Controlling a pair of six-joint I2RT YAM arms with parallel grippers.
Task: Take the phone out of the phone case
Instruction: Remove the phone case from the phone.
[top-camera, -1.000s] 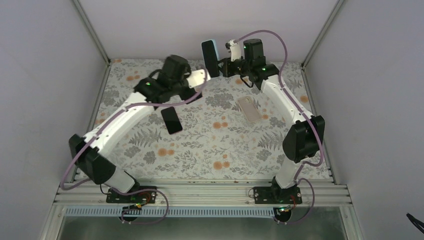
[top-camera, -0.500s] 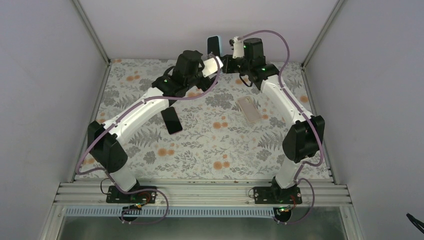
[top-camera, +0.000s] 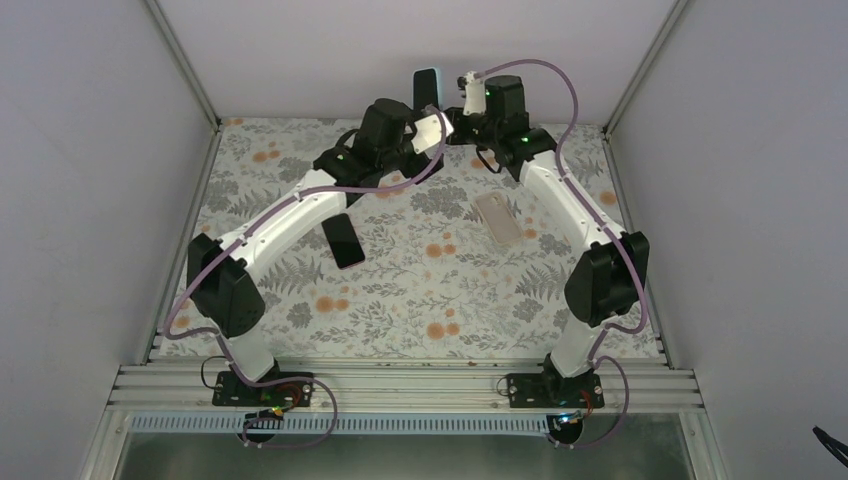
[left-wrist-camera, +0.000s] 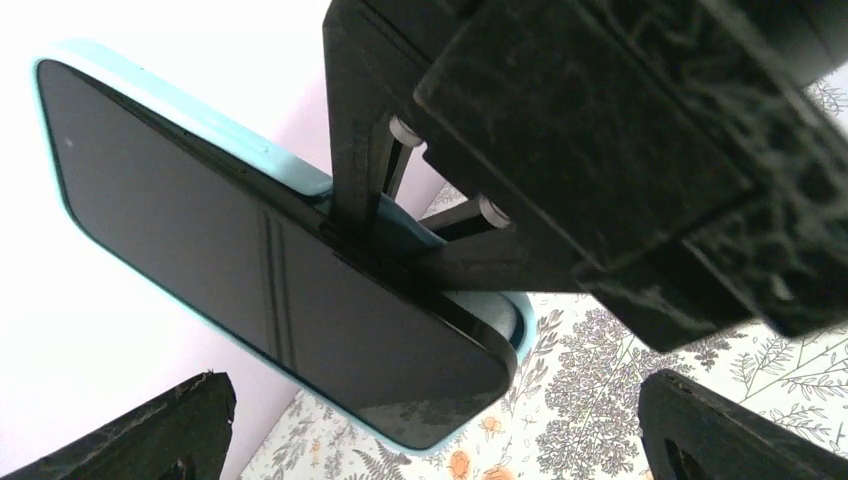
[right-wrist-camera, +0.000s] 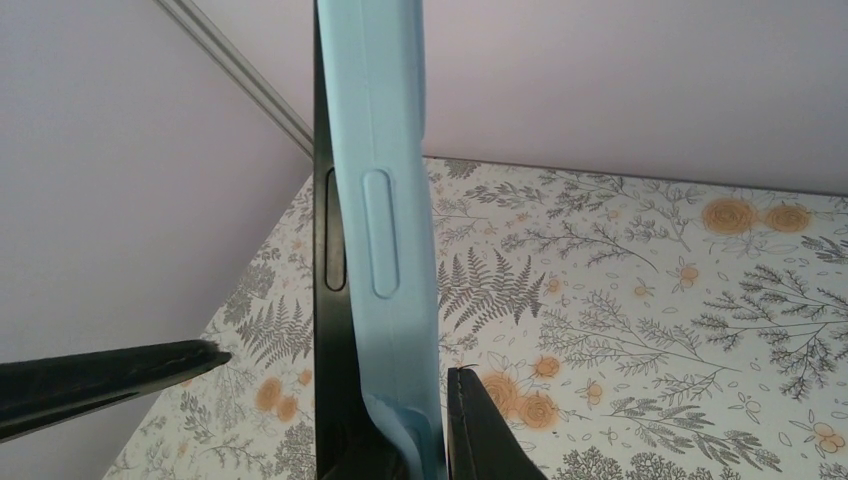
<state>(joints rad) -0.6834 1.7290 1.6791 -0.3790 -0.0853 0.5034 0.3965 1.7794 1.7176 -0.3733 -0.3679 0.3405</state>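
My right gripper is shut on a black phone in a light blue case and holds it upright above the table's back edge. It also shows in the top view. In the left wrist view the right gripper's black fingers clamp the phone near one end, where the phone's corner stands off the case. My left gripper is open, its tips on either side below the phone's lower end, not touching it. One left fingertip shows in the right wrist view.
A second black phone lies on the floral tabletop at the left of centre. A beige phone or case lies at the right of centre. The back wall stands close to the raised phone.
My left arm has swung back and to the right, bringing its open gripper up to the held phone. The right gripper has turned the phone a little more upright.
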